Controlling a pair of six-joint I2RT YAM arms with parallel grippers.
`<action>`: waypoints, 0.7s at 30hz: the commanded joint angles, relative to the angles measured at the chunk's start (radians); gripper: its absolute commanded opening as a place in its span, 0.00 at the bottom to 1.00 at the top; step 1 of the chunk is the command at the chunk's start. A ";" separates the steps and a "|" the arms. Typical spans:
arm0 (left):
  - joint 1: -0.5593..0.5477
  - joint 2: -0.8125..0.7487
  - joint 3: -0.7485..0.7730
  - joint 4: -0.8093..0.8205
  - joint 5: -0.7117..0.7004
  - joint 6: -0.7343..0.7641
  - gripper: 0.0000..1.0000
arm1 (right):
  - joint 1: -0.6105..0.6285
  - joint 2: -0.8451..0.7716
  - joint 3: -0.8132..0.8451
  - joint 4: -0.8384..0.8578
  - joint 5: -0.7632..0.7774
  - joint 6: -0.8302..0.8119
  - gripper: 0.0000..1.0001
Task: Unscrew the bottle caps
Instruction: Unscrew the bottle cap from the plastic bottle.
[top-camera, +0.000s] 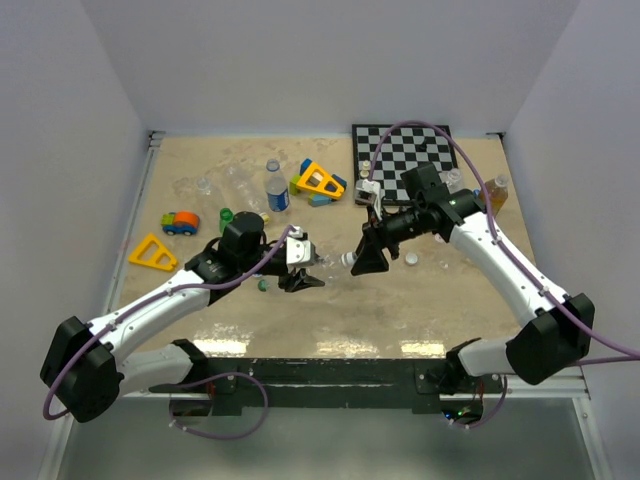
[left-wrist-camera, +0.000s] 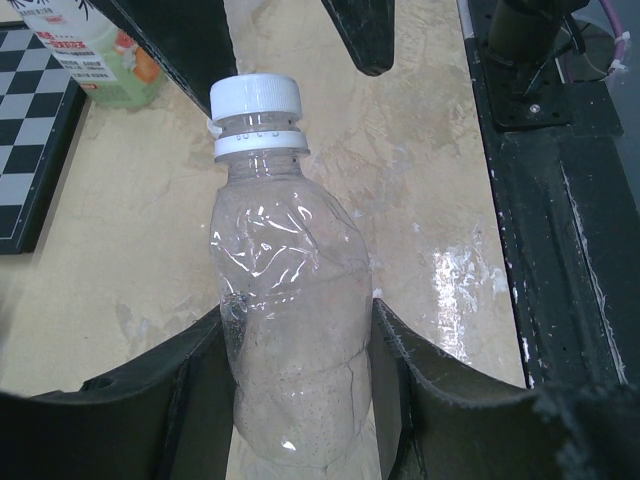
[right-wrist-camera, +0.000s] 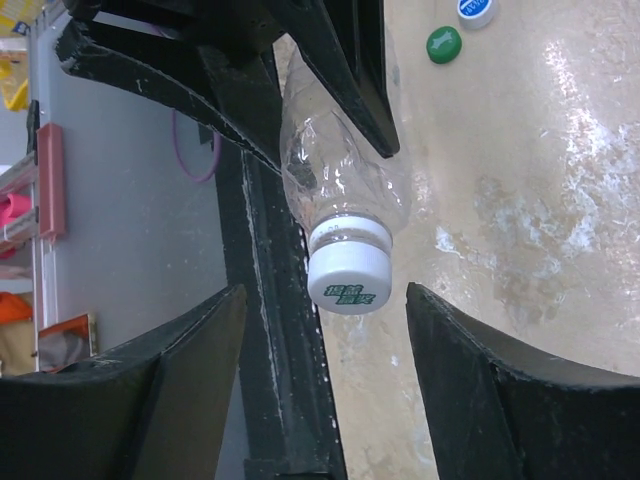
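White cap (right-wrist-camera: 348, 278) seemingly inside right claw (right-wrist-camera: 325, 296)

The clear bottle's (right-wrist-camera: 335, 170) white cap (right-wrist-camera: 348, 278) hangs between the right gripper's (right-wrist-camera: 325, 300) parted fingers, touching neither. A green cap (right-wrist-camera: 443, 44) and a blue cap (right-wrist-camera: 475, 9) lie at one o'clock.

Bottle (left-wrist-camera: 290, 330): clear, see-through plastic.
Cap on bottle (right-wrist-camera: 349, 282): white, green lettering on top.
Loose cap (right-wrist-camera: 443, 44): green.
Second loose cap (right-wrist-camera: 474, 9): blue top, white rim.
Chessboard (top-camera: 400, 150): black-and-white checks.
Table (top-camera: 450, 300): beige, mottled with pale patches.
Triangle block (top-camera: 155, 265): yellow.
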 joint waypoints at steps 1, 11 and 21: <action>0.004 -0.018 0.008 0.029 0.014 0.000 0.00 | -0.001 0.002 0.038 0.024 -0.058 0.047 0.68; 0.004 -0.013 0.008 0.029 0.009 -0.001 0.00 | -0.001 0.033 0.066 0.057 -0.056 0.072 0.56; 0.004 -0.016 0.008 0.025 0.012 0.005 0.00 | -0.001 0.016 0.052 0.004 -0.070 -0.098 0.00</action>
